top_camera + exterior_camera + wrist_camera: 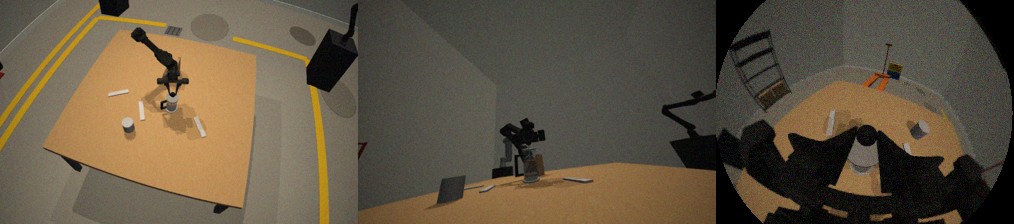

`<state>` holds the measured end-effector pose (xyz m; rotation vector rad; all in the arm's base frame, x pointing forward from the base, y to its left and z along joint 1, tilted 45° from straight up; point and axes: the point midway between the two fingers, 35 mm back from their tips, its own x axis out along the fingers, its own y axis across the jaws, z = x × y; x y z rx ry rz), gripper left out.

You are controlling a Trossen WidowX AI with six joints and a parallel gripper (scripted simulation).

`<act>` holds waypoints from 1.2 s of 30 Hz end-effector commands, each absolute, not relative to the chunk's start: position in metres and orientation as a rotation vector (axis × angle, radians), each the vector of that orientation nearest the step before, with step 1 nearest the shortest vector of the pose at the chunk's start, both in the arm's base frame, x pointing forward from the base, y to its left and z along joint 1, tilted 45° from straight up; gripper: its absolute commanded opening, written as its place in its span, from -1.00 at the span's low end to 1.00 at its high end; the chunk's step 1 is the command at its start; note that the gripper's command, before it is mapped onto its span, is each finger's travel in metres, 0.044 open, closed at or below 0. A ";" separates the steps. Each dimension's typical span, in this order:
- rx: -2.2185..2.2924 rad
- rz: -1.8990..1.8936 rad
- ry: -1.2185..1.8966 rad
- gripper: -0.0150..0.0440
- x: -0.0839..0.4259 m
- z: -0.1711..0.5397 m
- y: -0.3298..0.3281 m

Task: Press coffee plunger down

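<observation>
Three white strips (141, 110) ring the claw-gripped plunger (172, 94).

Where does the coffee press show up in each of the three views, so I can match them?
Top: coffee press stands mid-table, just below the tool, handle toward the picture's left.
Exterior: left of centre at the table's far edge, under the tool, which is shut on the plunger knob.
Wrist: centre, pale lid below the dark knob.
Shared landmark: the white cylinder.
</observation>
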<state>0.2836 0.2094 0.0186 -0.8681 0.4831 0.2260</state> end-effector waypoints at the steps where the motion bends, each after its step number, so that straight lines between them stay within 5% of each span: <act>1: -0.868 0.226 0.483 -0.05 0.284 0.019 0.209; 9: -0.868 0.226 0.483 -0.05 0.284 0.019 0.209; 21: -0.868 0.226 0.483 1.00 0.284 0.019 0.209; 36: -0.879 0.217 0.494 1.00 0.243 0.086 0.244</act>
